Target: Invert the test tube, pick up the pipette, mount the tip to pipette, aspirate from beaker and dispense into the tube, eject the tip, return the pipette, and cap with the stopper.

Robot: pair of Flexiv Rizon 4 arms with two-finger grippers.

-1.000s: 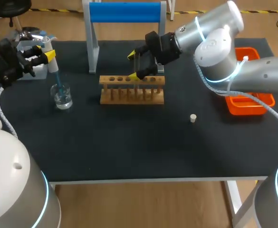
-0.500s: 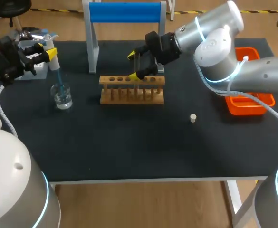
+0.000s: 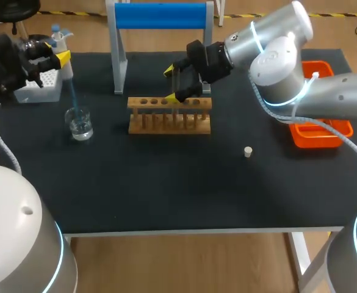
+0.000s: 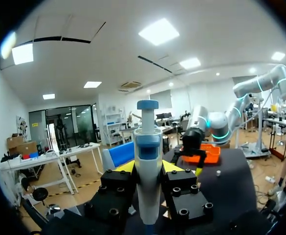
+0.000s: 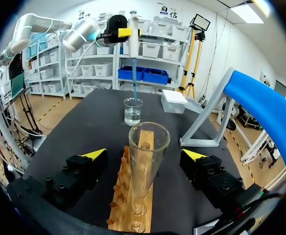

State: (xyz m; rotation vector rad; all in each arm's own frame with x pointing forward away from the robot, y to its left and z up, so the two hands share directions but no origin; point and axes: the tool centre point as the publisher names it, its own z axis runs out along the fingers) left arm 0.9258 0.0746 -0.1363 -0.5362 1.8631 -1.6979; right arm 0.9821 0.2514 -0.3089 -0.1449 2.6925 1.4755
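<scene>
The worktop [image 3: 166, 183] is a flat black sheet. Toward its back stands a blue-topped frame [image 3: 160, 15], and in front of that is the wooden rack [image 3: 169, 115] with its row of holes. An orange tray [image 3: 317, 139] lies at my right edge and a white tip box [image 3: 41, 91] at the back left corner. The small pale stopper [image 3: 248, 151] sits alone on the bare black, well apart from the rack, over toward the tray.

My left jaws are closed on the pipette [image 4: 147, 166]. They grip its white body from both sides, with the blue-capped plunger upward. Its slim blue tip [image 3: 72, 96] points down at the beaker [image 3: 79, 123], a clear glass with clear liquid in the bottom. I cannot tell whether the tip's end is inside the rim.

The test tube [image 5: 145, 156] is clear glass, upright, mouth up, its foot in the rack. My right jaws stand open to either side of it, not touching.
</scene>
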